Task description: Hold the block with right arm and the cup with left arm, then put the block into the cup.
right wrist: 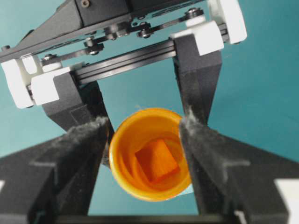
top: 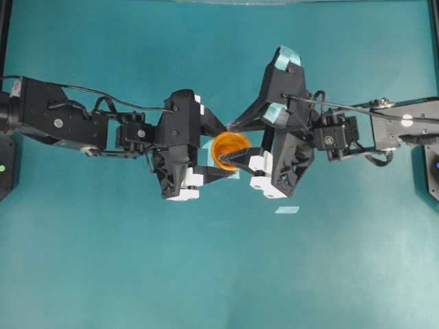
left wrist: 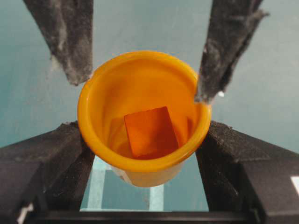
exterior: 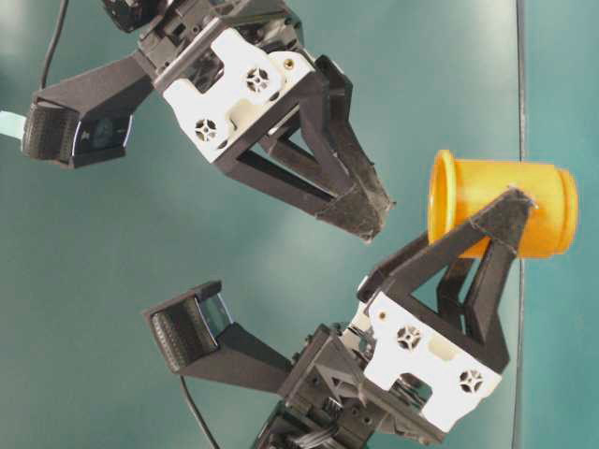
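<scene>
One cup, one block and two arms meet mid-table. At left, the left gripper clamps the cup by its sides, holding it clear of the table. The block lies inside the cup on its bottom. At right, the right gripper is spread wide, fingers empty just beyond the rim. One pale blue tape strip lies near right; a tape square is mostly hidden under the cup.
</scene>
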